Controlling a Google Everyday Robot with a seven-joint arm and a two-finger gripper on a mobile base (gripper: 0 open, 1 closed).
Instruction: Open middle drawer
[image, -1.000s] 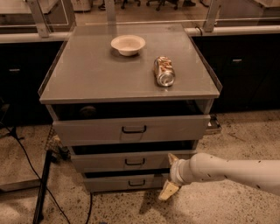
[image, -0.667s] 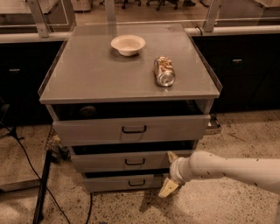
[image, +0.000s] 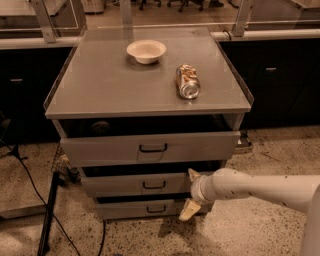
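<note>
The grey cabinet has three drawers. The middle drawer (image: 115, 185) has a flat grey front with a small black loop handle (image: 153, 185) at its centre, and it stands slightly out under the top drawer. My gripper (image: 190, 193) is at the right end of the middle drawer's front, on a white arm (image: 260, 190) coming in from the right. It is open. One cream finger (image: 193, 175) points up at the drawer's top edge. The other finger (image: 187, 210) hangs down in front of the bottom drawer. It holds nothing.
The taller top drawer (image: 110, 149) is pulled out furthest. The short bottom drawer (image: 130, 208) sits below. A white bowl (image: 146, 51) and a lying can (image: 187, 81) rest on the cabinet top (image: 100, 85). Black cables and a stand (image: 47, 215) lie on the speckled floor at left.
The gripper has edged slightly left toward the middle drawer's right end. The drawers, bowl and can have not moved.
</note>
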